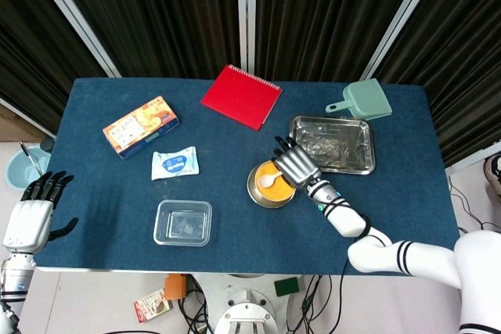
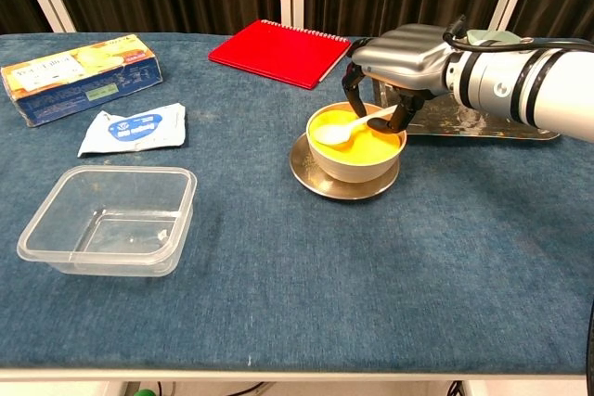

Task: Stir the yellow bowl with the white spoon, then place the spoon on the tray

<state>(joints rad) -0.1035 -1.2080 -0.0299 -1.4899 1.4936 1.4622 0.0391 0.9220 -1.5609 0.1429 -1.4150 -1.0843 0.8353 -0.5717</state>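
Note:
The yellow bowl (image 1: 271, 181) (image 2: 356, 142) stands on a metal saucer (image 2: 344, 183) right of the table's middle. The white spoon (image 2: 345, 129) (image 1: 270, 180) lies in it, its handle leaning over the far right rim. My right hand (image 2: 397, 55) (image 1: 292, 163) hovers over that rim, fingers arched down on both sides of the handle's end. Whether they touch the handle is unclear. The metal tray (image 1: 333, 144) (image 2: 483, 122) sits just behind and to the right of the bowl. My left hand (image 1: 29, 213) hangs off the table's front left corner, fingers spread, holding nothing.
A red notebook (image 1: 242, 96) lies at the back middle, a green scoop (image 1: 363, 101) at the back right. A snack box (image 1: 141, 126), a white packet (image 1: 174, 163) and a clear plastic container (image 1: 183, 223) occupy the left half.

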